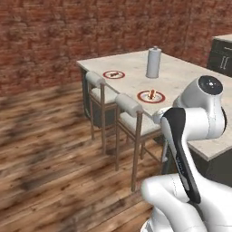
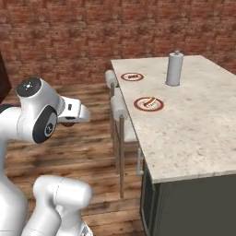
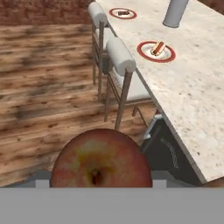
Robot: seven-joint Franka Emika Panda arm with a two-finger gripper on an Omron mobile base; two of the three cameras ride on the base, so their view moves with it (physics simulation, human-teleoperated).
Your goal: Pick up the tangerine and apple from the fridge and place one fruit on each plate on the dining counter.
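You see the apple (image 3: 101,158) at the bottom centre of the hand view, large and close, reddish with yellow streaks, its stem pit facing the camera. It is round, so no long axis to note. The pincer fingertips are hidden behind it; the apple sits right at the hand, so read the pincer as closed on the apple.

In the right base view the hand (image 2: 73,112) sits at left centre, over the wooden floor (image 2: 87,152), well apart from the tabletop (image 2: 193,133).

Count: two plates. The nearer plate (image 3: 155,51) is at the upper right of the hand view and carries a small orange-brown item you cannot identify; its long axis runs diagonally. The farther plate (image 3: 123,13) is at the top centre with a small dark item on it.

One grey cylinder (image 3: 176,13) stands upright on the tabletop at the top right, beside the plates.

Two chairs (image 3: 119,65) with pale padded backs stand along the tabletop's left edge, between the hand and the plates.

A brick wall (image 2: 92,32) runs across the top of both base views.
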